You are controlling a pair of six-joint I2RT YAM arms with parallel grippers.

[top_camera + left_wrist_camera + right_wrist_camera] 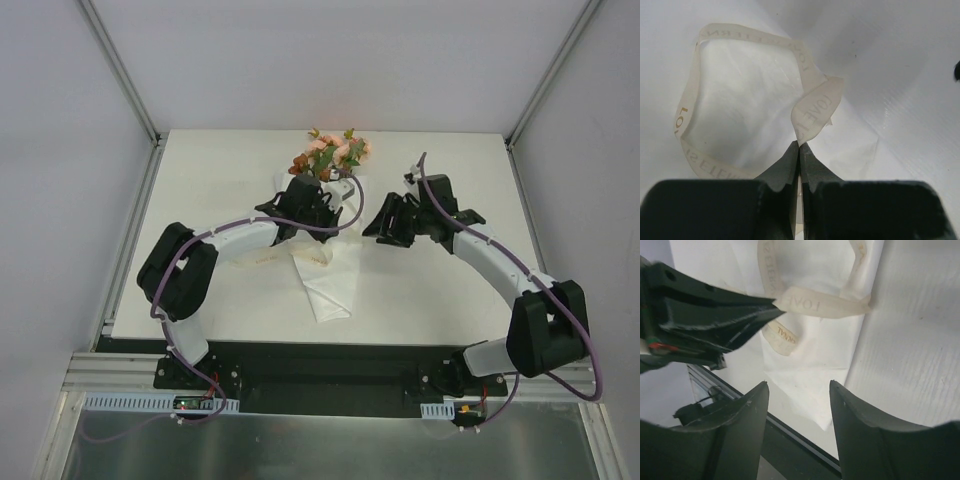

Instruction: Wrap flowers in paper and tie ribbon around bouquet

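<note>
The bouquet lies mid-table: pink and orange flowers [332, 154] at the far end, white paper [330, 285] tapering toward me. The cream ribbon [812, 107] loops loosely over the paper [745, 100], gold lettering on it. My left gripper [800, 146] is shut on a ribbon end, pinched at the fingertips, and hovers over the bouquet's waist [318, 225]. My right gripper [799, 385] is open with nothing between its fingers, just right of the bouquet [375, 228]. In the right wrist view the ribbon [820, 305] stretches across the paper [810, 360] to the left gripper's fingers [740, 315].
The white table [450, 290] ends at a black rail [330, 365] near the arm bases. Grey walls with metal posts [150, 140] enclose the back and sides. A stretch of ribbon [255, 262] trails left under the left arm.
</note>
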